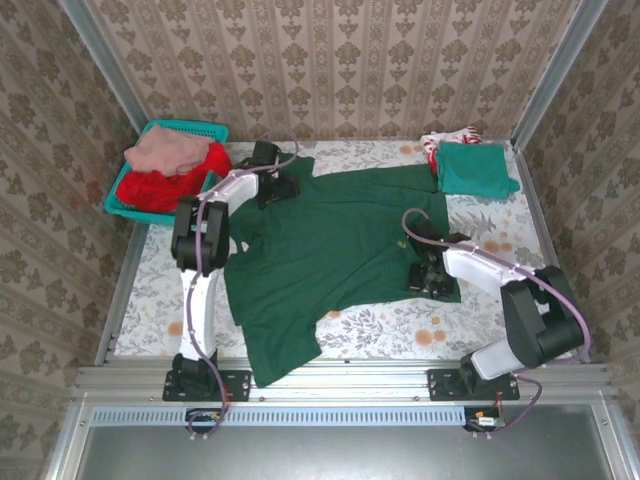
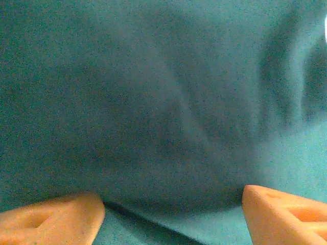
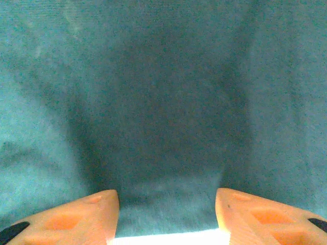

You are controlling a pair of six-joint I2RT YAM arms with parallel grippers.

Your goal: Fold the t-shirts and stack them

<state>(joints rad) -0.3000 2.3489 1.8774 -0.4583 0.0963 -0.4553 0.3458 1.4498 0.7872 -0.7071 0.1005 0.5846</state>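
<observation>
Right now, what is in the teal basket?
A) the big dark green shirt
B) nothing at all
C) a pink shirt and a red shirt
C: the teal basket at the far left holds a pink shirt lying on top of a red shirt.

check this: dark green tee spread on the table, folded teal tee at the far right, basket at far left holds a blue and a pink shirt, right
One slip: the top external view shows the basket holding a red shirt, not blue, with the pink shirt. The rest stands.
</observation>
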